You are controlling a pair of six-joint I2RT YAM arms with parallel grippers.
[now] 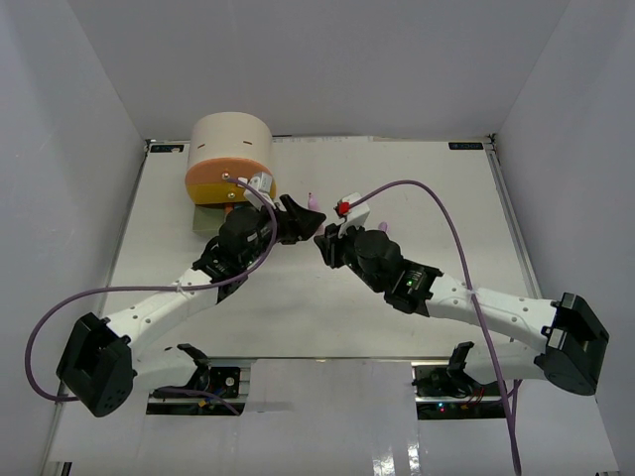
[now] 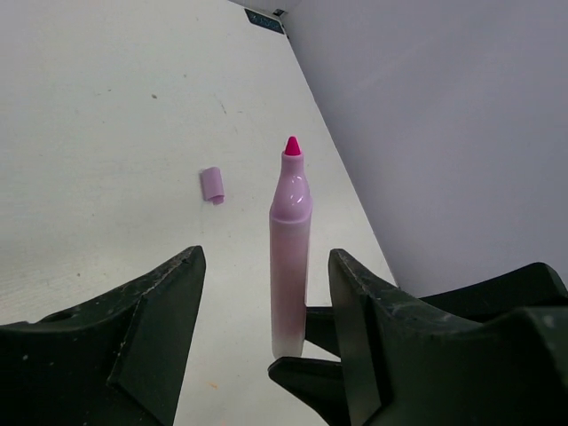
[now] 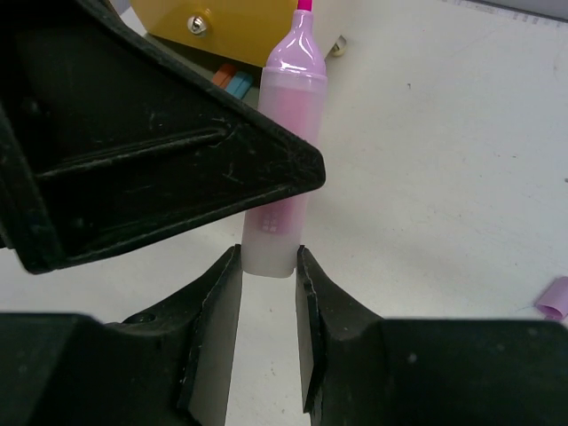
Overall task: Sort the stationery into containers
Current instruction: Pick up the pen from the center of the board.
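Note:
A pink highlighter (image 3: 286,133), uncapped with a bright pink tip (image 2: 291,146), stands upright off the table. My right gripper (image 3: 268,256) is shut on its pale lower end. My left gripper (image 2: 266,259) is open, one finger on each side of the highlighter's body, not touching it. In the top view both grippers meet near the table's middle, left (image 1: 301,211) and right (image 1: 320,239), with the highlighter (image 1: 314,201) between them. The rounded beige object (image 1: 230,144) stands behind the left gripper with its orange and yellow front. Small orange and blue blocks (image 3: 231,82) show below that front (image 3: 244,22).
A loose purple cap (image 2: 212,185) lies on the white table to the right of the grippers; it also shows in the top view (image 1: 385,227) and the right wrist view (image 3: 554,298). Grey walls enclose the table on three sides.

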